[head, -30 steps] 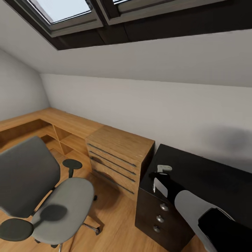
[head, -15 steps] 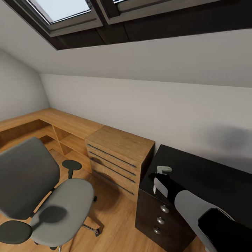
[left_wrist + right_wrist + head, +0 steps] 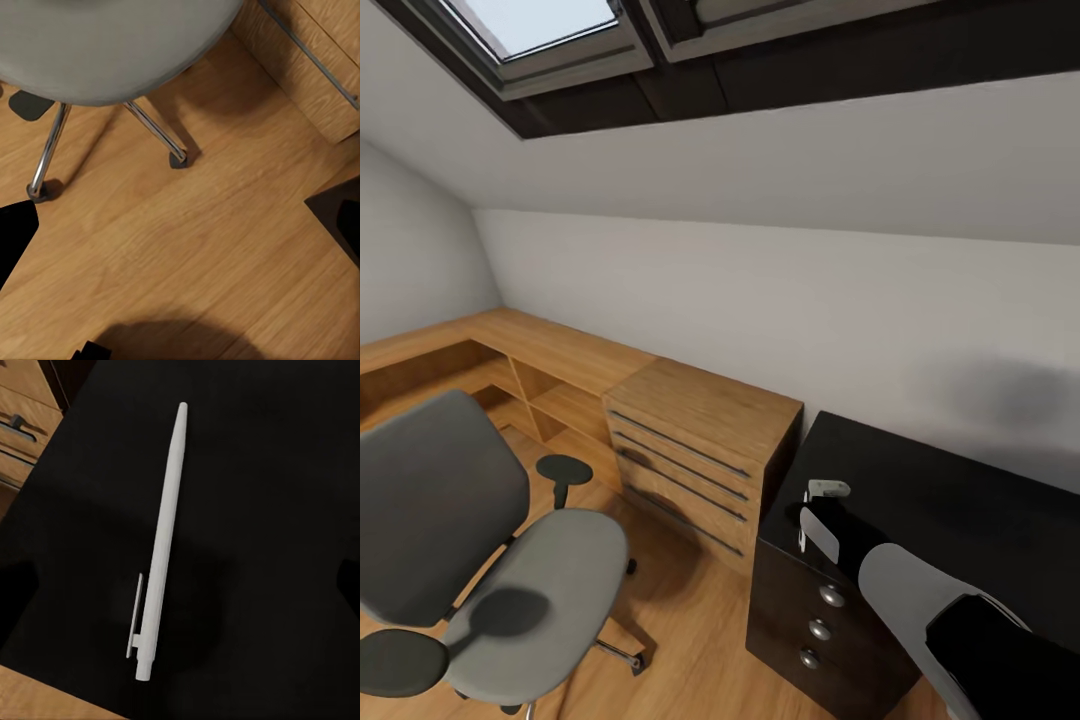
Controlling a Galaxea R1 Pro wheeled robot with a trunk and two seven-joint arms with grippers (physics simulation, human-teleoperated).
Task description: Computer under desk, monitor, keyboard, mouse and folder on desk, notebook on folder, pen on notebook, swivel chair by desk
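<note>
Early in the task, judging by the frames. Swivel chair (image 3: 510, 560) at lower left of the head view, seat bare, standing apart from the black counter (image 3: 960, 510) at lower right – wooden drawer cabinet (image 3: 700, 450) between them. Pen (image 3: 160, 547) lying flat and alone on the glossy counter top in the right wrist view, near its edge, not on any notebook. Right end effector (image 3: 822, 495) hovering over that corner; fingers apart or together – cannot tell. Left wrist view: chrome chair base (image 3: 154, 131) over wood floor (image 3: 195, 247). Stacking and chair placement apparently left.
</note>
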